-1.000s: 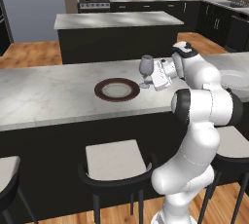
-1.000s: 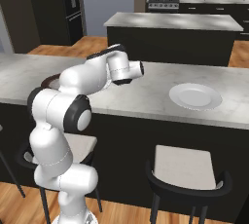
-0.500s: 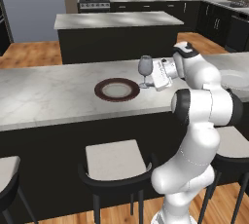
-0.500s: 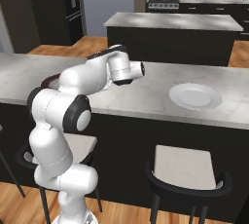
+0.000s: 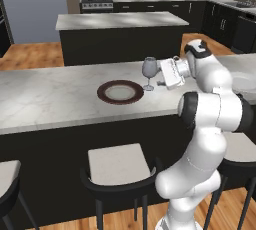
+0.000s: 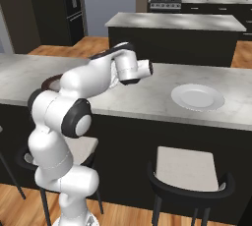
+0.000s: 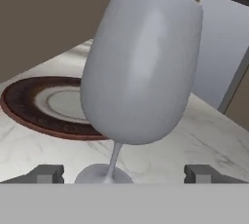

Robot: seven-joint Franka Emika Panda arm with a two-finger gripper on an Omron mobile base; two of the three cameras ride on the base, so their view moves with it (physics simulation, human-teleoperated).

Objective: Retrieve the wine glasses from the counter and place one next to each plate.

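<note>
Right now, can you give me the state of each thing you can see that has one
wine glass: upright on the bar top, empty, beside the brown-rimmed plate, released
brown-rimmed plate: flat on the bar top, empty
white plate: flat on the bar top, empty, no glass beside it
hand: open, fingertips clear of the glass stem

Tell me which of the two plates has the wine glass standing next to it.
The brown-rimmed plate: the wine glass stands beside it. The plain white plate has none.

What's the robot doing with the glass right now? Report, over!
Jaws open, clear of the wine glass stem. Glass standing upright beside the brown-rimmed plate. White plate has no glass yet. Nothing in the way.
</note>
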